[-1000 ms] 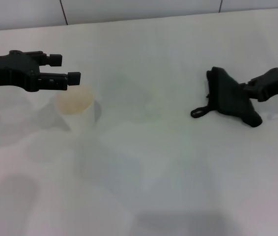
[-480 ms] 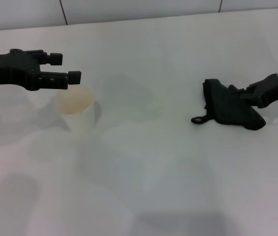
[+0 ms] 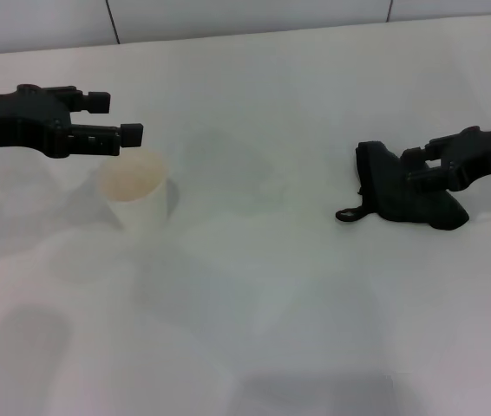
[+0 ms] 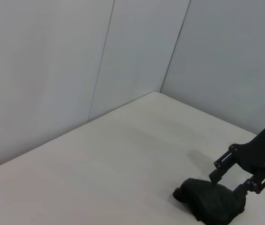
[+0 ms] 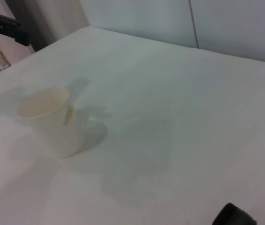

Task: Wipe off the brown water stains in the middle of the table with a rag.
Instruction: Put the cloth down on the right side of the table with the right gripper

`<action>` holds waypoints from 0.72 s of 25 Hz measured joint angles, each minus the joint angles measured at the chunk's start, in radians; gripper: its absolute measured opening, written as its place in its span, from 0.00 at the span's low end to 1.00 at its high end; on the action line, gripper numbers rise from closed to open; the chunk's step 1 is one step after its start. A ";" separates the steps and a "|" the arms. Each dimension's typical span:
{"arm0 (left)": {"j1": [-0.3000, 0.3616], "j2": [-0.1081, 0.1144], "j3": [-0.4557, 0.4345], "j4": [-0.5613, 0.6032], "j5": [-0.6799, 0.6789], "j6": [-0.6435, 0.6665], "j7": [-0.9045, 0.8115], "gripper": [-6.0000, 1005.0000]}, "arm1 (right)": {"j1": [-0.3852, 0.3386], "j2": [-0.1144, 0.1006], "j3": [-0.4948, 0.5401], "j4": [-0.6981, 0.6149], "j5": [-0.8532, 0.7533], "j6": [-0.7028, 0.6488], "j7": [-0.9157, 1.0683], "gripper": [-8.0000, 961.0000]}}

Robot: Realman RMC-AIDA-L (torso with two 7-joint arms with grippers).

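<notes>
Black cloth was what I was releasing: the rag (image 3: 406, 196) lay bunched on the white tabletop (image 3: 315, 303) over on my right side, its small loop trailing toward the middle, and my right gripper (image 3: 421, 167) had its fingers (image 3: 412, 154) opening at the top of that lump, letting go of it while the bulk of it rested on the surface. From my left wrist camera the same opening showed, the dark fingers spread just above the folds of the cloth. My left gripper (image 3: 117, 119) hung in the air on the other side, fingers spread apart with nothing between them, just above and behind the white paper cup (image 3: 135, 198), whose inside looked pale tan. As for the brown stain I was meant to clear, I could not pick out any orange-brown blob on the middle of the tabletop in any view; only soft grey shadows lay there. So my reading of progress was cautious: either the wiping was already done and the surface clean, or the mark was too faint to see. The rag sat well apart from the centre, so no wiping stroke was under way just then
</notes>
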 joint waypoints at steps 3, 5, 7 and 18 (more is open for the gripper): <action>-0.001 0.000 0.000 0.002 0.000 0.000 0.000 0.87 | 0.000 -0.002 0.000 -0.004 0.004 -0.007 -0.006 0.57; -0.001 0.000 0.000 0.002 0.000 0.000 0.000 0.87 | -0.001 -0.002 0.000 -0.004 0.013 -0.015 -0.016 0.64; 0.000 0.000 0.000 0.003 0.000 0.000 0.001 0.87 | -0.005 -0.002 0.000 -0.005 0.027 -0.030 -0.032 0.68; -0.003 0.000 0.000 -0.026 0.013 0.064 -0.033 0.87 | -0.032 -0.005 0.000 0.005 0.075 -0.119 -0.105 0.72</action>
